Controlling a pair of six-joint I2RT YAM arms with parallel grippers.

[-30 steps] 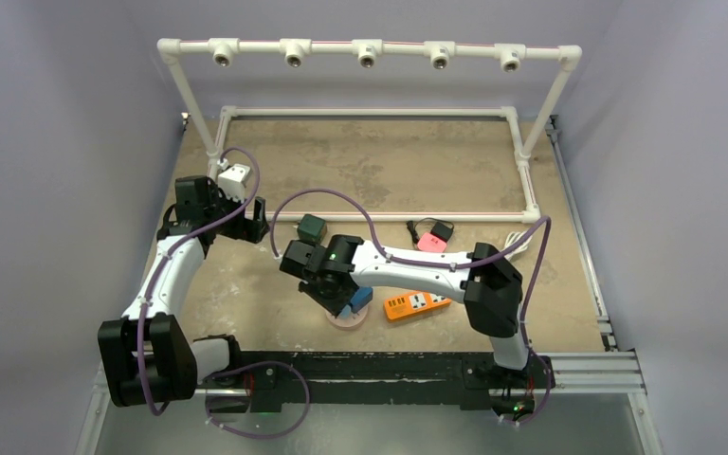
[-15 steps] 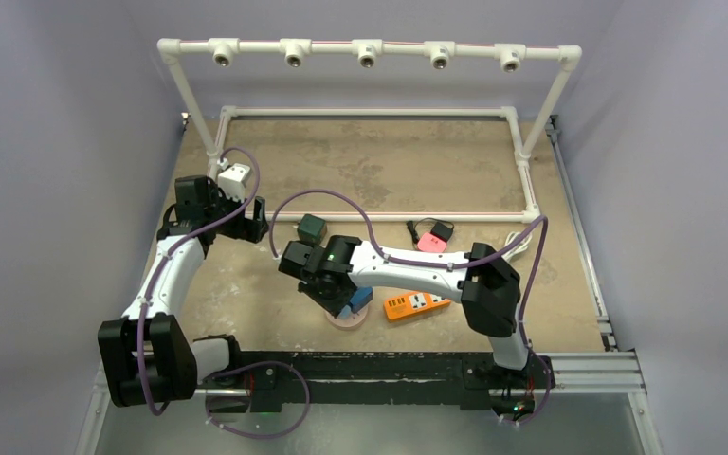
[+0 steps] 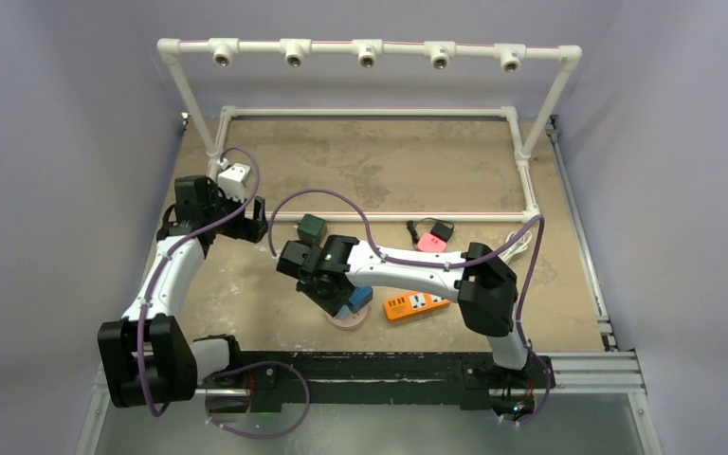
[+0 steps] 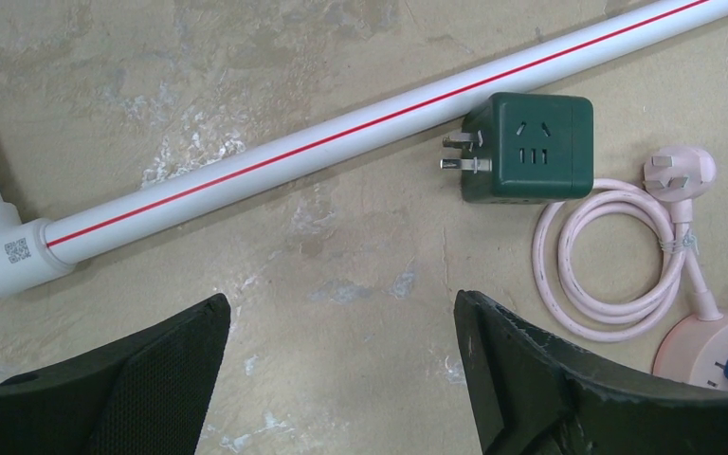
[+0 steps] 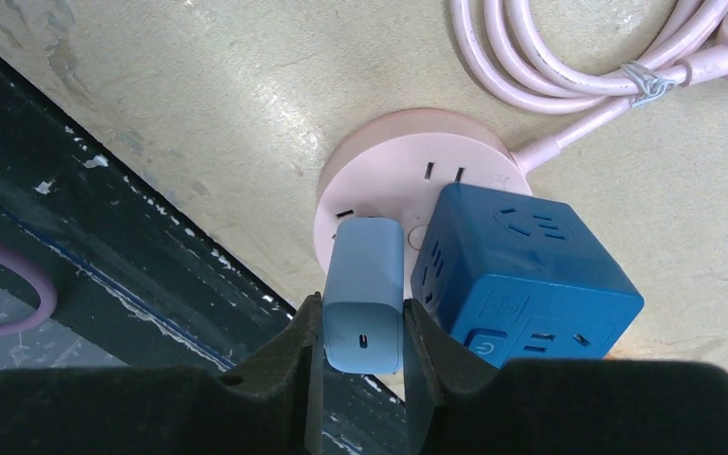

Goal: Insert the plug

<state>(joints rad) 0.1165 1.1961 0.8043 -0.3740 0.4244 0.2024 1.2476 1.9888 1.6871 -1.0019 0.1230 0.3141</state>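
right gripper [image 5: 362, 353]: jaws pinched on the pale blue plug [image 5: 364, 301], lower centre of the right wrist view. the plug's far end meets the face of the round pink socket [image 5: 379, 171], on its lower left part; whether the pins are seated cannot be told. the blue cube adapter [image 5: 523, 275] sits on the same socket, just right of the plug. left gripper [image 4: 339, 313]: jaws spread wide, holding nothing, over the table [image 4: 341, 256]. a green cube adapter [image 4: 529, 147] lies upper right in the left wrist view, just beside the white pipe [image 4: 275, 161].
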